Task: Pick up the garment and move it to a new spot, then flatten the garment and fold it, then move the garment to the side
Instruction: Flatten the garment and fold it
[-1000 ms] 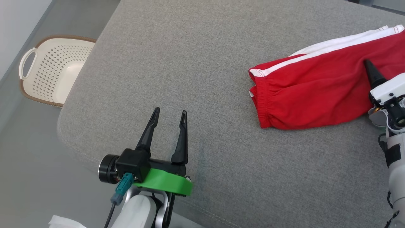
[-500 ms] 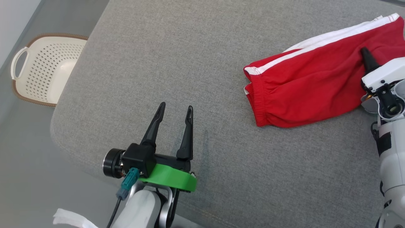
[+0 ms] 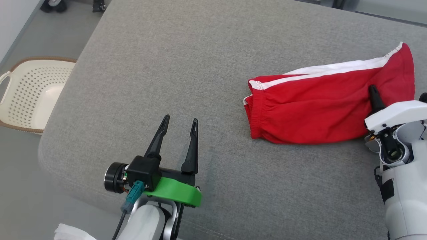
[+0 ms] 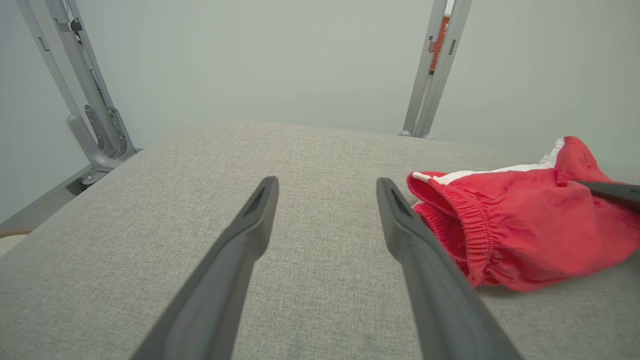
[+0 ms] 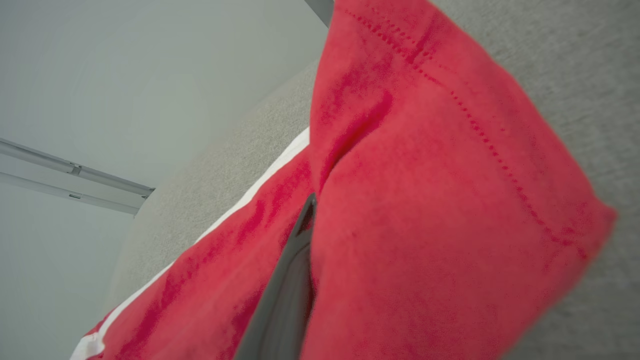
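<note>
Our red shorts (image 3: 310, 110) lie at the right of the grey cushion (image 3: 186, 60), long axis running left to right. Our right gripper (image 3: 374, 95) pinches their right end. Our left gripper (image 3: 178, 125), fingers spread wide, hangs well apart at near left.

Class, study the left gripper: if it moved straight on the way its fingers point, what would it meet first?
Likely just bare grey cushion: the left gripper points across it toward its far edge. The red shorts lie off to the right of that line. Its height above the fabric is unclear.
</note>
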Motion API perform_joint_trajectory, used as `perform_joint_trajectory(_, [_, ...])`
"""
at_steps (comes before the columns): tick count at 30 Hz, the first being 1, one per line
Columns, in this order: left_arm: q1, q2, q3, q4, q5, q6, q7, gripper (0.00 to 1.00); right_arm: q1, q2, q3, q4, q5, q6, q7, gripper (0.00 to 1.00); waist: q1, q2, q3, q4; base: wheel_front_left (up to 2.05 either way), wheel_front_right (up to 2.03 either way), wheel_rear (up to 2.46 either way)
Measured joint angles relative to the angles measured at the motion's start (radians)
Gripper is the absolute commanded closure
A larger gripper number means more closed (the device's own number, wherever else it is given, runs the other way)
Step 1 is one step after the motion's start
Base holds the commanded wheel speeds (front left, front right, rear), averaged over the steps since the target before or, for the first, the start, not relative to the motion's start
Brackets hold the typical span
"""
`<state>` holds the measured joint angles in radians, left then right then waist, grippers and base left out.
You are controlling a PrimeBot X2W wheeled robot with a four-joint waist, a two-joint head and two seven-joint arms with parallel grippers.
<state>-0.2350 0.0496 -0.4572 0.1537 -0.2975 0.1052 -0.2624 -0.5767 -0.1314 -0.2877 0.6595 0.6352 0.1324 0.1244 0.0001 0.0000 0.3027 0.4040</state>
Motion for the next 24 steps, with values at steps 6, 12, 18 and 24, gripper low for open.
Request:
perform_joint_trajectory(6, [0.01,0.0,0.019,0.01,0.018,-0.017,0.0,0.0,0.091,0.036,-0.068,-0.078,-0.041,-0.001,-0.05,1.0,0.0,0.0,-0.024,-0.059,0.0,0.0,0.0])
perform_joint_trajectory(12, [0.038,0.0,0.04,0.02,0.044,-0.029,0.0,0.0,0.186,0.073,-0.182,-0.149,-0.094,-0.001,-0.081,1.0,0.0,0.0,-0.059,-0.108,0.0,0.0,0.0])
perform_joint_trajectory(18, [0.051,0.0,0.05,0.026,0.057,-0.043,0.0,0.0,0.238,0.08,-0.211,-0.19,-0.123,-0.001,-0.087,1.0,0.0,0.0,-0.099,-0.147,0.0,0.0,0.0])
perform_joint_trajectory(24, [0.055,0.0,0.046,0.03,0.064,-0.049,0.0,0.0,0.241,0.082,-0.096,-0.184,-0.139,-0.002,-0.16,1.0,0.0,0.0,-0.122,-0.171,0.0,0.0,0.0])
